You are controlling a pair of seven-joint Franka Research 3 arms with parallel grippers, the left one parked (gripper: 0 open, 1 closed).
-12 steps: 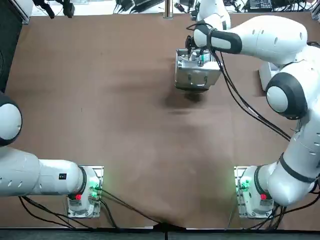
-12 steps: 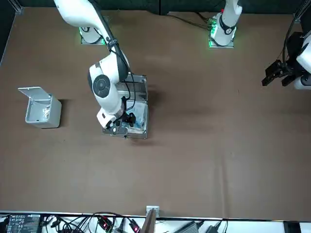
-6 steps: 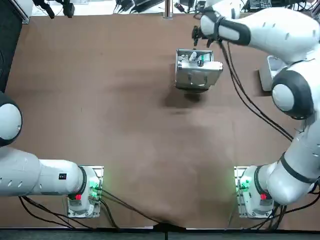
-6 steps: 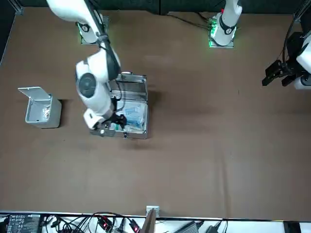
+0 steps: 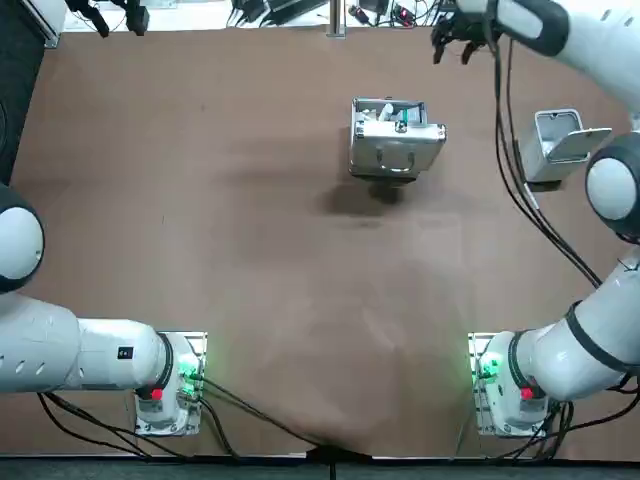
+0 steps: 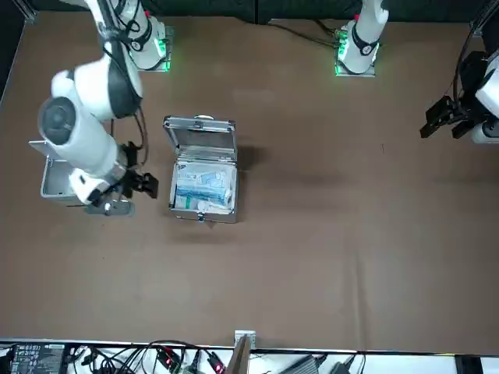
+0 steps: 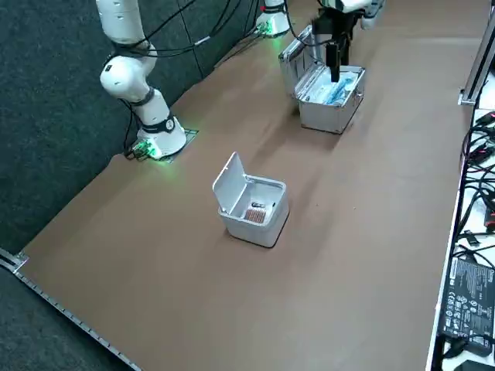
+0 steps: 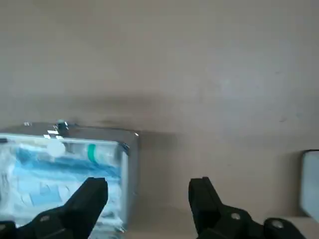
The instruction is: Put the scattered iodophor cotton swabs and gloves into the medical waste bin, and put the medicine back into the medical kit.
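Note:
The silver medical kit [image 5: 395, 150] stands open at the far middle of the table, holding blue packs and a white tube with a green band [image 6: 203, 187]. It also shows in the right side view [image 7: 325, 116] and the wrist view [image 8: 130, 169]. The small grey waste bin [image 5: 548, 128] stands at the right with its lid up, and brownish swabs [image 7: 256, 212] lie inside. My right gripper [image 5: 457, 45] hovers near the far edge, between kit and bin. It is open and empty [image 8: 147, 196], also seen from the front [image 6: 129, 195].
The right arm partly hides the bin [image 6: 51, 185] in the front view. Cables and equipment line the far table edge [image 5: 300, 10]. I see no loose swabs, gloves or medicine on the brown tabletop.
My right gripper has lifted away from above the open kit and swung towards the bin side at the far edge, fingers empty. The kit's contents now show unobstructed.

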